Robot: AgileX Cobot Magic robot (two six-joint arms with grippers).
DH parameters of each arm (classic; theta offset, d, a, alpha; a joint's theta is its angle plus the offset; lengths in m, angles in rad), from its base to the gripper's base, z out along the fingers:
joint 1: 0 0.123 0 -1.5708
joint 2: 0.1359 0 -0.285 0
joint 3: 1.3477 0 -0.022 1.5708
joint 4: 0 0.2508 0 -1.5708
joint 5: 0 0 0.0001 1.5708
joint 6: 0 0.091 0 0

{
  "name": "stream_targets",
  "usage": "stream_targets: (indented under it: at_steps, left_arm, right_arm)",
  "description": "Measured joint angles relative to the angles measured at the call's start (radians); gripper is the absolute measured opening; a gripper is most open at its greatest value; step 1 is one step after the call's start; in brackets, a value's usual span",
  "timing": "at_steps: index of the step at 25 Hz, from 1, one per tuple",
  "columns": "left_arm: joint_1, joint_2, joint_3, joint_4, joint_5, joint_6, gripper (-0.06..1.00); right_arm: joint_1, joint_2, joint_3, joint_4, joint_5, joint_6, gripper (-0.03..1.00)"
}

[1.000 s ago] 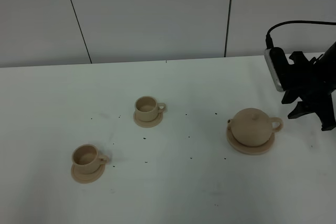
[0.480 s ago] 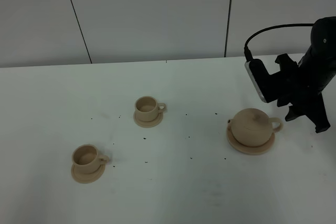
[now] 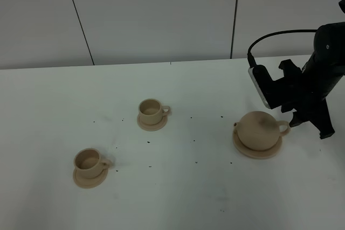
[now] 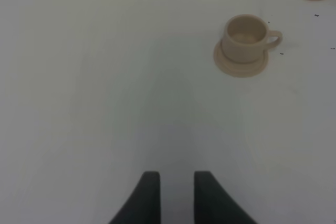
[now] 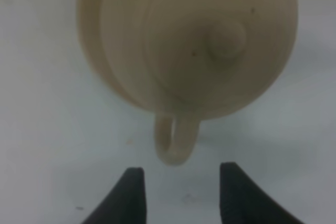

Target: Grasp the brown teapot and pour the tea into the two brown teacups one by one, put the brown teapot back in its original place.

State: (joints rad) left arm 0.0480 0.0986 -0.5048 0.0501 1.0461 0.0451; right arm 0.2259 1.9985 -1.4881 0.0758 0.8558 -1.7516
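Right gripper point(image 5: 181, 174) spread near the blurred brown teapot point(image 5: 199, 40); left gripper point(image 4: 176, 177) parted, empty, unseen overhead.

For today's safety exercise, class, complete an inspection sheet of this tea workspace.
Surface: white table.
Job's things: brown teapot upright on its wide saucer; near teacup and far teacup on small saucers.
Clutter: scattered dark specks.
Grippers: right gripper facing the teapot's handle, jaws apart, empty; left gripper over bare table, jaws apart.
Cables: black cable looping above the right arm.
Surroundings: white panelled wall.
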Motion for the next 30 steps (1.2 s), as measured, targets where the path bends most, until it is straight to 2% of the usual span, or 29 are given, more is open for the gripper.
stream_targets:
  at_steps: [30]
  left_arm:
    - [0.0,0.0,0.0,0.0,0.0,0.0,0.23]
  right_arm:
    - [0.0,0.062,-0.001,0.074,-0.064,-0.049,0.33]
